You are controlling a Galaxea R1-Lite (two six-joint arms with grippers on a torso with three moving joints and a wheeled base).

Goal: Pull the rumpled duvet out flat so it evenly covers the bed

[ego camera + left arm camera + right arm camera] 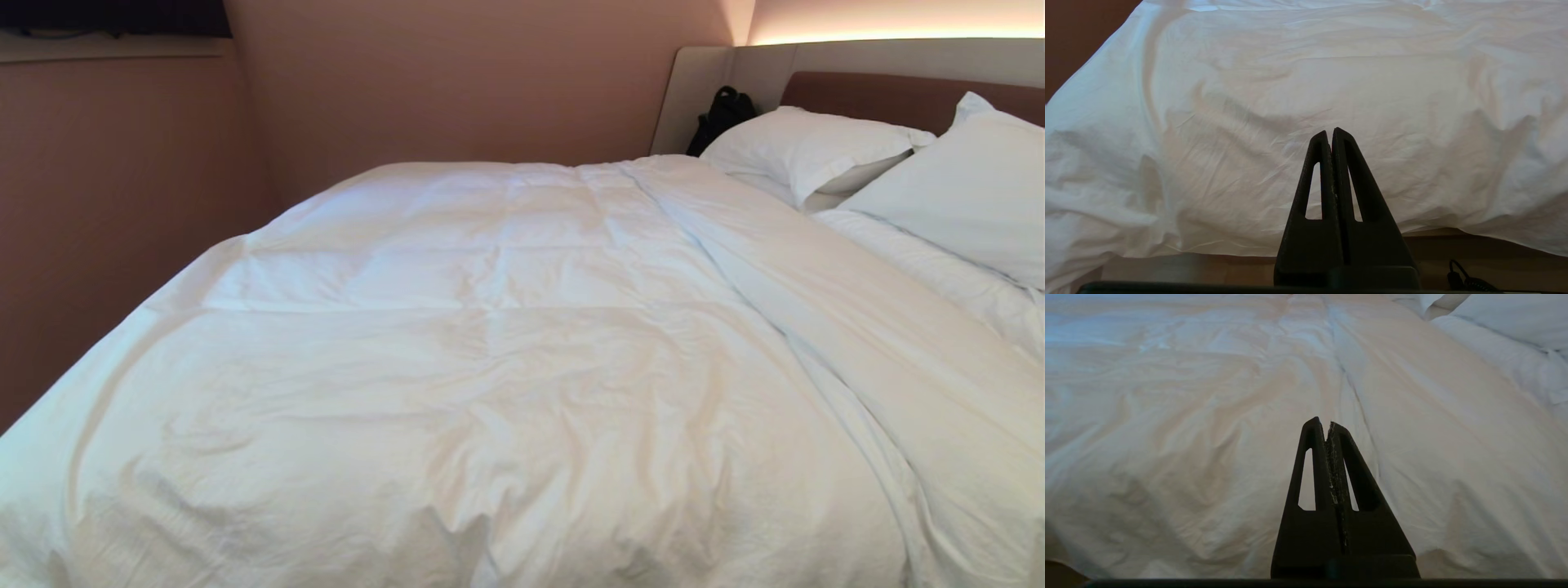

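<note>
The white duvet (457,351) lies spread across the bed, wrinkled, with a long fold running from the pillows toward the near right. Its near edge hangs over the brown bed base (1494,249). The brown and beige headboard (882,86) shows at the far right. Neither arm appears in the head view. My left gripper (1329,132) is shut and empty, held in front of the duvet's near edge (1229,171). My right gripper (1322,424) is shut and empty too, pointing over the duvet (1208,416) along the fold, apart from the cloth.
Two white pillows (804,147) (971,192) lean at the headboard. A black bag (722,114) sits beside the headboard corner. A pinkish wall (122,204) runs close along the bed's far side. A black cable (1461,275) lies on the floor by the base.
</note>
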